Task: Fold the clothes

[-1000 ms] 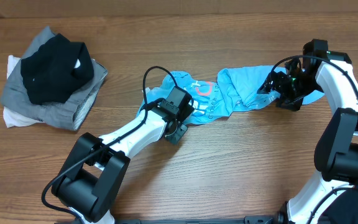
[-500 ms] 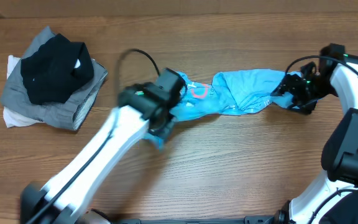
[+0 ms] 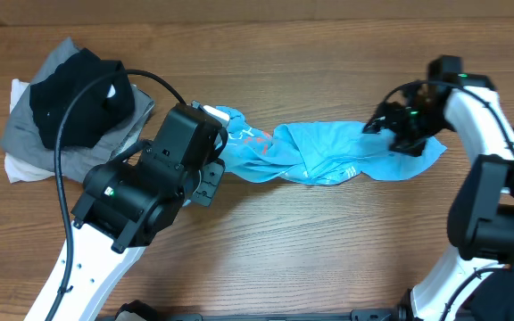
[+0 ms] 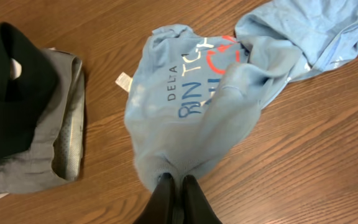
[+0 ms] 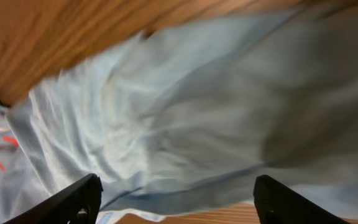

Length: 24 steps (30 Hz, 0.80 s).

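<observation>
T-shirt: the sky-blue T-shirt (image 3: 319, 160) lies bunched in a long strip across the middle of the table (image 3: 328, 259), running from the left gripper to the right gripper.
Print: lettering and a red ring show on the strip's left part, face up and creased.
Left gripper: the left gripper (image 4: 176, 180) is clenched, its two fingers pressed together on a pinch of the T-shirt's edge at the strip's left end. The cloth fans out from the pinch.
Right gripper: the right gripper (image 5: 176, 183) is released, with its fingers set wide apart over the right end of the T-shirt. The wrist view is blurred, so I cannot tell whether the fingers touch the cloth.
Right end: a flat flap of the T-shirt spreads on the table past the right gripper.
Pile: the other clothes sit at the table's far left, near the T-shirt's left end but apart from it.
Pile order: a black garment (image 3: 78, 98) is on top, a grey garment (image 3: 105, 152) is under it, and a white garment (image 3: 25, 168) peeks out at the bottom left.
Tag: a small white label lies on the wood between the grey garment and the T-shirt.
</observation>
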Motion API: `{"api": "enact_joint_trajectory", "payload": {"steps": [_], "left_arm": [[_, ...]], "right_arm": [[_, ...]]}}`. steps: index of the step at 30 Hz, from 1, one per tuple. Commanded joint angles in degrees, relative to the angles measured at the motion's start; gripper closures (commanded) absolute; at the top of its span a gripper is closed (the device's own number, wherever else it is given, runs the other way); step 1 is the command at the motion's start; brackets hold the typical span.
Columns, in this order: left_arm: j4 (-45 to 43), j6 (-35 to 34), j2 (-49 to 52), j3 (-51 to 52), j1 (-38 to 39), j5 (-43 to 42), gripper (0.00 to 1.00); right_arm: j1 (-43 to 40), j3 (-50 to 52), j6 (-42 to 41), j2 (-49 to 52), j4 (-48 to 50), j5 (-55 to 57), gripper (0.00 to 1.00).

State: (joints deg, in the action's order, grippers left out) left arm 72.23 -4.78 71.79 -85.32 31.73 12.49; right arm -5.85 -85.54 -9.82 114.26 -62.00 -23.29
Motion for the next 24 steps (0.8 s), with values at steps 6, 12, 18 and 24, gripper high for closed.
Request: {"api": "enact_joint_trajectory", "payload": {"steps": [6,12,18,24], "left_arm": [[0.0,-0.4,-0.2,-0.7,-0.3,2.3,0.96],[0.4,-0.4,-0.2,-0.7,-0.3,3.1,0.96],[1.4,-0.4,-0.2,-0.7,-0.3,5.3,0.96],[4.5,-1.3,-0.2,-0.7,-0.3,8.1,0.96]], "right_arm": [[7.6,6.1,-8.5,-2.2,3.0,4.6,0.24],[8.1,8.3,-8.7,-2.2,3.4,1.9,0.60],[6.6,6.6,-6.4,-2.6,3.6,1.3,0.92],[-1.9,-1.8,-6.3,-6.3,0.4,0.9,0.96]]}}
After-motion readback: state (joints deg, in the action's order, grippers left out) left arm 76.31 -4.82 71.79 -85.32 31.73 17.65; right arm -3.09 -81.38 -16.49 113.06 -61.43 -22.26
